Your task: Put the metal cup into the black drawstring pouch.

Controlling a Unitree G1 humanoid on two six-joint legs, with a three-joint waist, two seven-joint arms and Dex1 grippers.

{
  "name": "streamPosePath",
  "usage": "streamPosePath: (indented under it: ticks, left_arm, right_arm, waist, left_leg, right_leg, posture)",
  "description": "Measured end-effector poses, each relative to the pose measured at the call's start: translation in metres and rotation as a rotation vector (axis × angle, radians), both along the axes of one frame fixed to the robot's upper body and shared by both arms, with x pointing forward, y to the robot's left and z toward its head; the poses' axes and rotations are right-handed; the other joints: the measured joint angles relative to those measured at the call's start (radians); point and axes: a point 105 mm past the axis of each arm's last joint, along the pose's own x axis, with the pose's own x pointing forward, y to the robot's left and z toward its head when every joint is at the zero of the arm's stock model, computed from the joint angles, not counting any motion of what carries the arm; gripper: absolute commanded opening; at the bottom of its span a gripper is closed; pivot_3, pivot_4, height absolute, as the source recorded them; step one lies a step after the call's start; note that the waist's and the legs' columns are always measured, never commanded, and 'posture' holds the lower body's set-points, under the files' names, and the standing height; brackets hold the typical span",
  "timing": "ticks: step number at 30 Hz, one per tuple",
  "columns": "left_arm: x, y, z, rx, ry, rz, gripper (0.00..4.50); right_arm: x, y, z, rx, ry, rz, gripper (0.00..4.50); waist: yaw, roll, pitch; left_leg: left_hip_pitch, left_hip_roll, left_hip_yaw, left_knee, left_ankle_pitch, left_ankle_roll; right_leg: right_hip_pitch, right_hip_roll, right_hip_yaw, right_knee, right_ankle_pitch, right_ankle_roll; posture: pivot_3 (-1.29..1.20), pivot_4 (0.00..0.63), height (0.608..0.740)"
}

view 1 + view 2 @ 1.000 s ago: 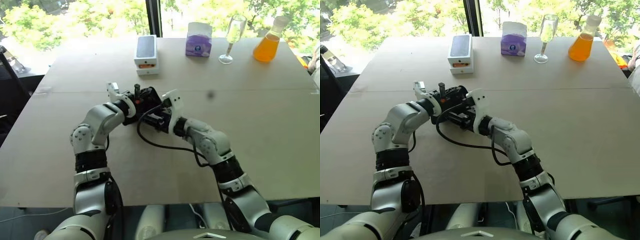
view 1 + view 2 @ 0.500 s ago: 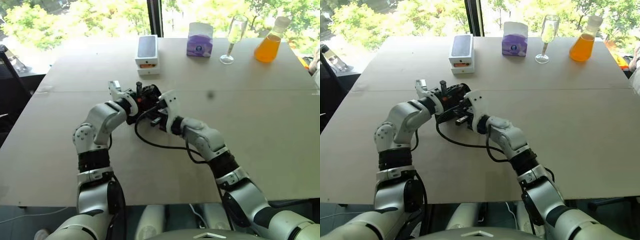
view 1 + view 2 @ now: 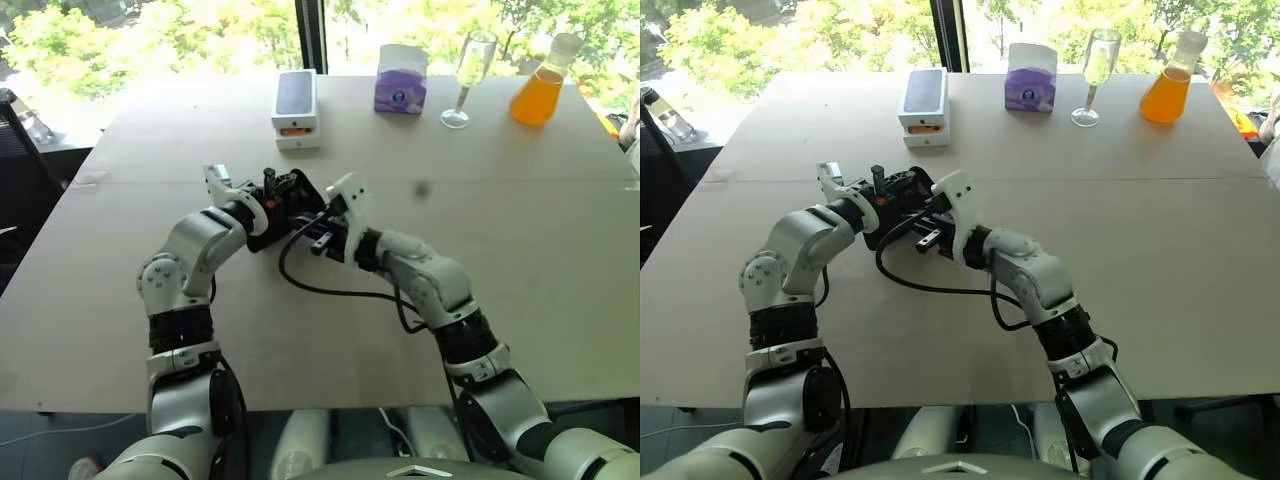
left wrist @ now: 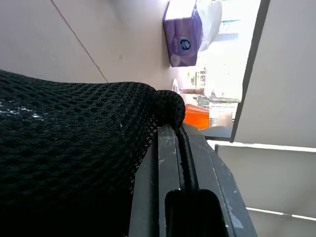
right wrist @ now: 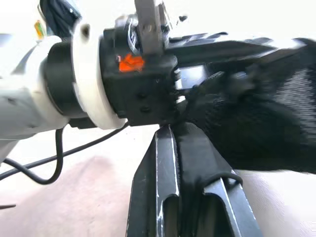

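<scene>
The black drawstring pouch [image 3: 303,197] hangs just above the table's middle, held between my two hands. My left gripper [image 4: 171,129] is shut on the pouch's mesh edge and thin cord. In the right wrist view my right gripper [image 5: 180,132] is shut on a fold of the pouch [image 5: 269,116], with a cord loop lying over one finger, right beside the left gripper's body [image 5: 138,79]. From the head, the right gripper [image 3: 320,222] meets the left gripper [image 3: 283,198] at the pouch. The metal cup is hidden.
Along the table's far edge stand a white box with a dark top [image 3: 294,108], a purple tissue box [image 3: 400,80], a champagne glass [image 3: 468,75] and an orange flask [image 3: 537,90]. A black cable [image 3: 320,290] loops from my right wrist down over the table.
My right gripper has shut on the pouch's fabric, and that hand has shifted slightly right and up. The left hand has kept its grip and place.
</scene>
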Motion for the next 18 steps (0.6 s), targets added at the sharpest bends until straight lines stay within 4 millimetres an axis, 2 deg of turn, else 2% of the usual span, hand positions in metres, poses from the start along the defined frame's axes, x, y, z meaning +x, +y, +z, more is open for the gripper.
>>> streamPosePath:
  ticks: [4, 7, 18]
  left_arm:
    - [0.001, -0.008, 0.003, 0.052, -0.035, -0.033, 0.00]
    - [0.001, -0.018, 0.004, 0.082, -0.055, -0.076, 0.00]
    - [-0.001, -0.022, 0.002, 0.091, -0.052, -0.100, 0.00]
  right_arm:
    - [-0.002, -0.019, 0.003, 0.003, 0.000, -0.009, 0.02]
    - [-0.006, -0.025, 0.001, 0.001, 0.011, -0.006, 0.02]
    - [-0.004, -0.040, -0.007, 0.006, 0.057, -0.055, 0.02]
  waist:
    - [0.000, 0.000, 0.000]
    - [-0.003, 0.000, 0.000]
    - [-0.003, 0.000, 0.000]
  left_leg:
    - [0.000, 0.000, 0.000, 0.000, 0.000, 0.000]
    - [0.000, 0.000, 0.000, 0.000, 0.000, 0.000]
    - [0.000, 0.000, 0.000, 0.000, 0.000, 0.000]
  right_leg:
    - [0.000, 0.000, 0.000, 0.000, 0.000, 0.000]
    - [0.000, 0.000, 0.000, 0.000, 0.000, 0.000]
    - [0.000, 0.000, 0.000, 0.000, 0.000, 0.000]
  posture:
    - [0.00, 0.150, 0.740]
    - [0.00, 0.150, 0.740]
    - [0.00, 0.150, 0.740]
